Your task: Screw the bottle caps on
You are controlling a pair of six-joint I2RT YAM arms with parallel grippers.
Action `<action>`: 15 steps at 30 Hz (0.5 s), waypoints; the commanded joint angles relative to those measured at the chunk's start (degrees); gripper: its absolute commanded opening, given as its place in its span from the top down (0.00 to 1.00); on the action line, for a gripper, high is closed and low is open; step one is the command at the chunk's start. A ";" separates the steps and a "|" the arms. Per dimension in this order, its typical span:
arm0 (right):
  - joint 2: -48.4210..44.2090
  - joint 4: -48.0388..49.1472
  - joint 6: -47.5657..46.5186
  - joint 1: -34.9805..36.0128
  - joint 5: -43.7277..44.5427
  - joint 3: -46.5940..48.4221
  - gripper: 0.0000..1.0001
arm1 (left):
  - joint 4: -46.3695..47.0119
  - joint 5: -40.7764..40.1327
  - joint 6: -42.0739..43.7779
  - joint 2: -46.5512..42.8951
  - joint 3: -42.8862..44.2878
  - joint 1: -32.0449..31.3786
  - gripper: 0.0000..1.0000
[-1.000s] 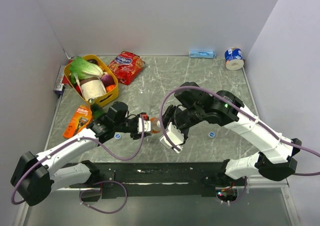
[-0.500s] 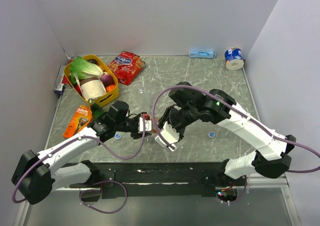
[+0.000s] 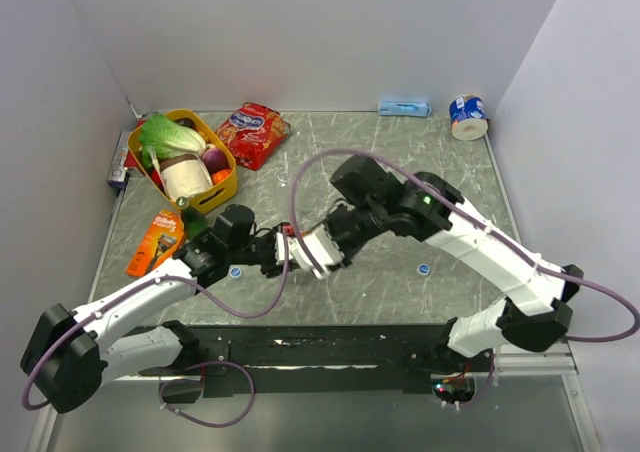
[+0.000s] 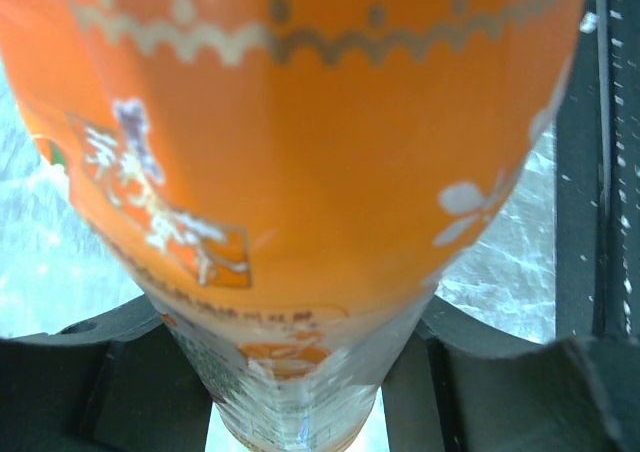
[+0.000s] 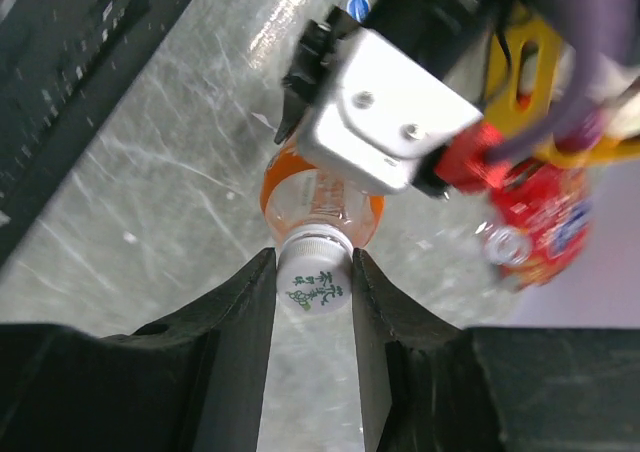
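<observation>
Left jaws clamp the orange bottle, right jaws pinch its cap — marbled table, white walls.

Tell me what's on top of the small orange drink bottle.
A whitish round plastic screw cap sits on the neck of the orange drink bottle, gripped by the right pincer. It hides the mouth, so how far it is screwed on cannot be seen.

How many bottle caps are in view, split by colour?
Blue round plastic screw caps, lying loose: 2
Whitish round plastic screw cap, held by the right gripper on the neck of the orange drink bottle: 1
Total: 3
</observation>
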 commanded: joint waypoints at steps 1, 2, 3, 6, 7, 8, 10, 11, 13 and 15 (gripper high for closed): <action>7.95 -0.11 22.88 -2.49 -1.56 5.86 0.71 | 18.00 -4.28 -8.62 -5.02 -0.64 -0.20 0.99; 9.36 -0.55 26.43 -3.37 -0.95 8.22 0.71 | 19.69 -6.04 -10.03 -5.46 -0.82 -0.37 0.99; 10.68 -1.51 29.42 -3.81 -1.12 9.72 0.72 | 21.01 -8.49 -13.00 -5.73 -0.83 -0.37 0.99; 16.13 -4.86 41.20 -6.71 -2.79 15.87 0.72 | 25.41 -13.76 -19.76 -5.47 -0.12 -0.46 0.99; 18.76 -5.73 46.71 -7.76 -3.84 17.45 0.73 | 26.21 -15.44 -21.54 -5.12 0.31 -0.55 0.99; 20.26 -7.74 49.64 -8.73 -4.81 20.86 0.73 | 27.43 -17.20 -23.21 -4.85 0.75 -0.90 0.99; 22.47 -7.77 56.50 -11.72 -7.88 22.39 0.73 | 27.36 -21.85 -27.61 -3.54 2.15 -1.34 0.99; 22.47 -7.07 57.74 -12.25 -8.41 21.61 0.73 | 27.36 -23.44 -28.66 -3.10 2.42 -1.43 0.99; 23.43 -6.80 60.82 -13.13 -10.52 21.86 0.73 | 27.18 -26.34 -31.13 -2.22 2.60 -1.69 0.99; 24.32 -6.28 64.15 -13.83 -12.28 23.01 0.72 | 26.57 -27.58 -31.57 -1.51 2.52 -1.78 0.99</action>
